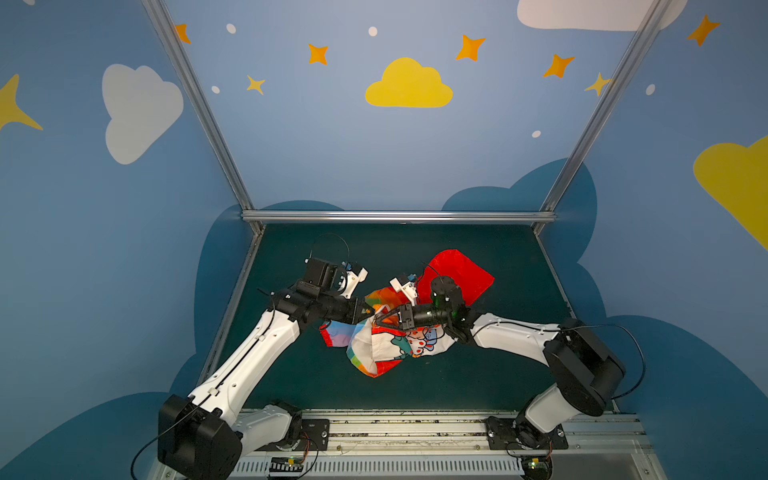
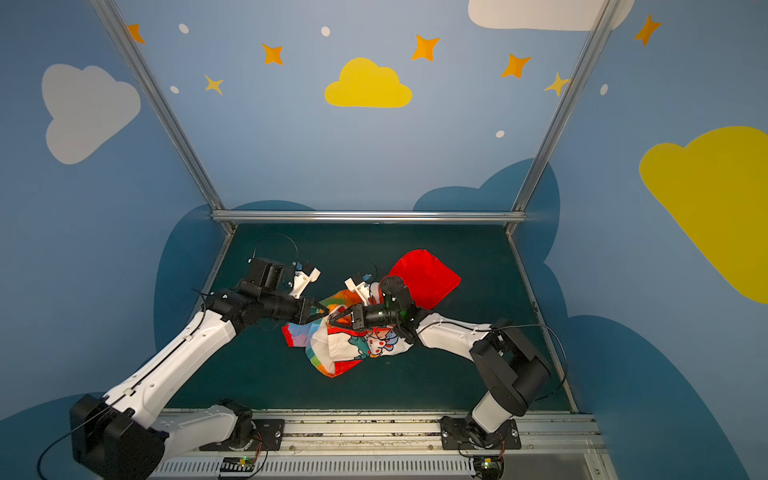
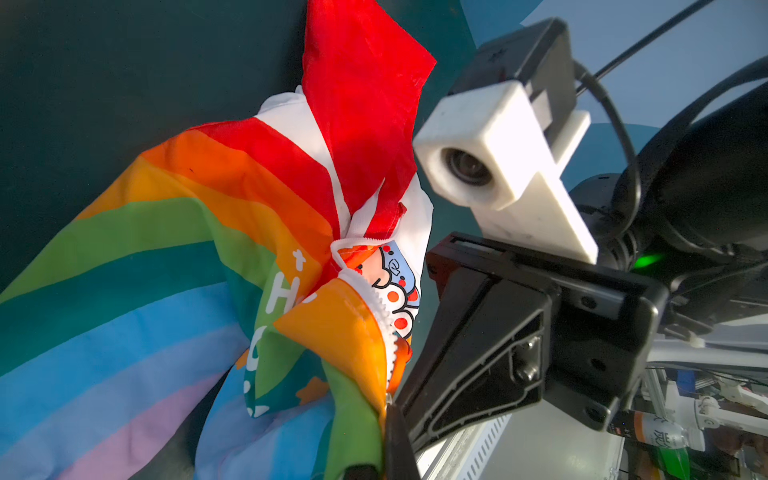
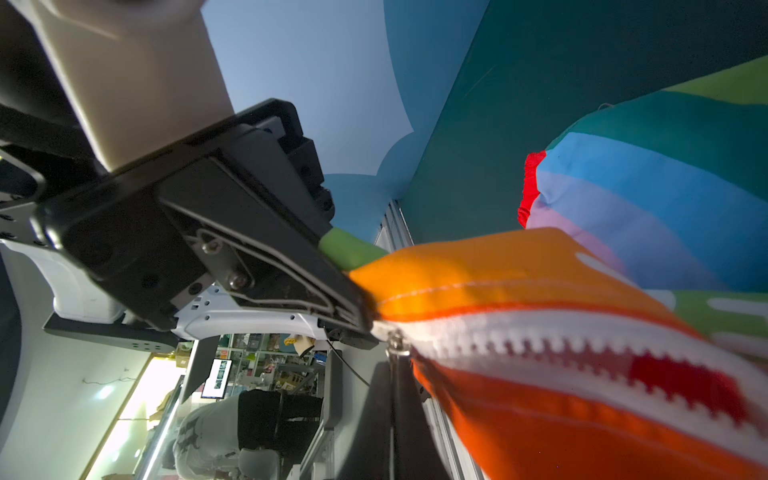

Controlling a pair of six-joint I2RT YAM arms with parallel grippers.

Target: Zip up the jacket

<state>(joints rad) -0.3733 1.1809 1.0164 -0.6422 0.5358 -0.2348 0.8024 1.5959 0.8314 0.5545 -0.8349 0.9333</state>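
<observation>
Left of the table's (image 1: 457, 395) middle, my left pincer (image 1: 369, 310) is clamped on the jacket (image 1: 384, 349), pinching the orange and green cloth right at the bottom end of the zipper (image 4: 540, 345).

Over the table's middle lies the jacket itself, crumpled in a heap. Its rainbow side is bunched up and the white cartoon lining (image 1: 411, 345) is turned out toward the table's front edge. It looks thin, light and slippery, with no stiffness of its own. I judge that any pull will drag the whole garment unless one end is pinned. So the cloth beside the zipper's foot is the place to anchor, and the small metal slider (image 4: 395, 341) is the place to draw from. The teeth beyond the slider stand apart, with red showing between them.

My right pincer (image 1: 379, 321) has its fingers together, nose to nose with the left one at that slider. Whether the slider or only cloth sits between them I cannot tell.

Toward the table's back right, the red hood (image 1: 457, 274) lies spread out, partly hidden under my right arm (image 1: 511, 332).

What stands in my way, I think, is my own crowding: both pincers meet at one spot, leaving little room to draw along the teeth. The folds along the zipper could also snag the slider.
</observation>
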